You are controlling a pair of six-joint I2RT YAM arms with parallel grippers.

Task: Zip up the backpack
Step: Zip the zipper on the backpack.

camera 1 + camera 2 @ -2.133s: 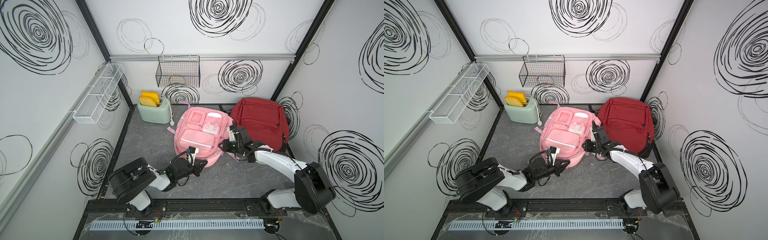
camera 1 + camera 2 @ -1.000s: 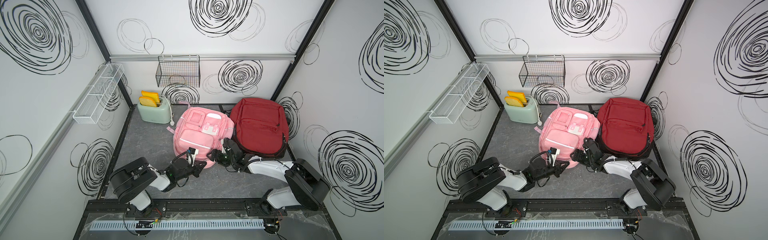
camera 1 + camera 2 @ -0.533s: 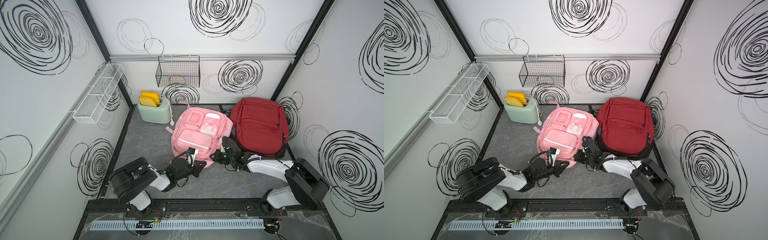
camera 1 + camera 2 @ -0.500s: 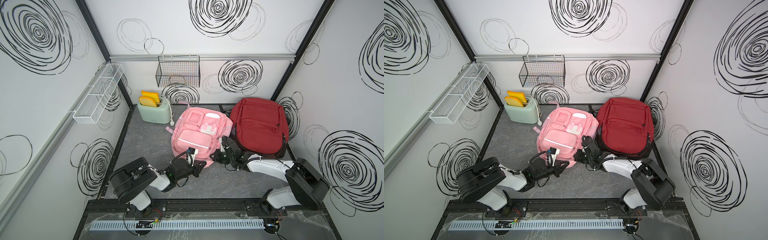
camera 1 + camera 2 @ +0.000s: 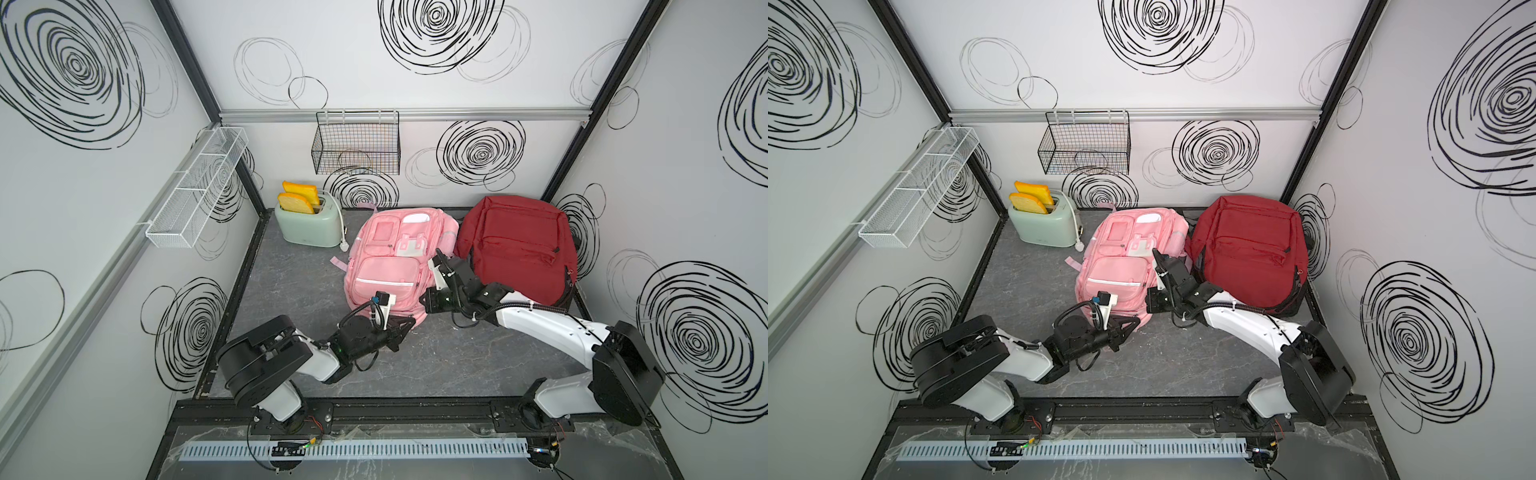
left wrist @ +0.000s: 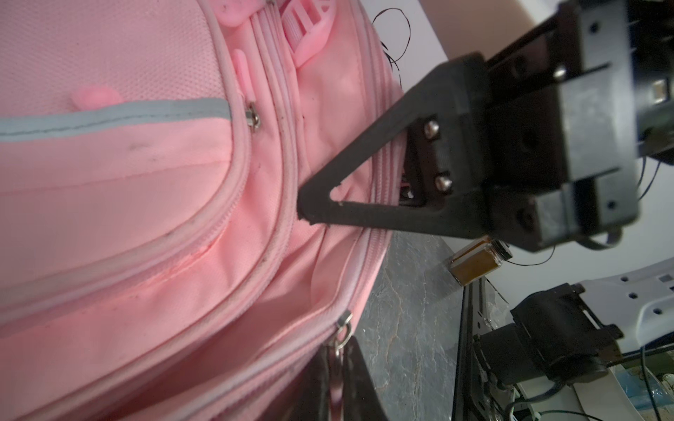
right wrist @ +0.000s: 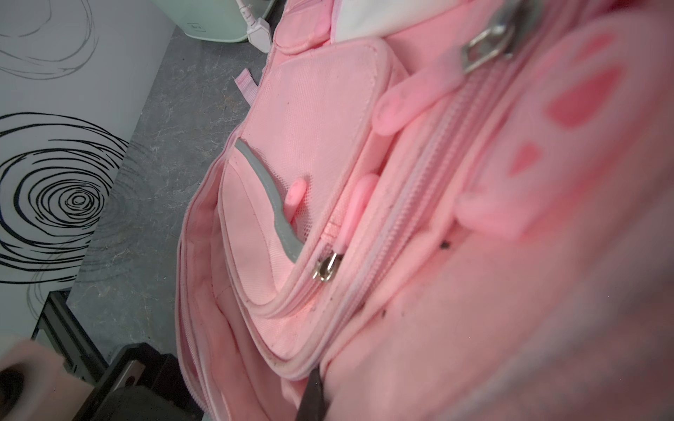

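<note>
Clamping near-edge zipper pull (image 6: 342, 330) of pink backpack (image 5: 386, 266) with left gripper (image 6: 335, 382); pinching right-side fabric with closed right gripper (image 6: 302, 213).

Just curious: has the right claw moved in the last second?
Yes. The right gripper has slid along the pink backpack, away from the front rail, toward the back wall.

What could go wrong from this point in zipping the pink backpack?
1. The right gripper pinches only a thin fold of the pink backpack; it may slip once the zip is pulled.
2. The left gripper holds the small zipper pull between its fingers; that hold could pop loose.
</note>
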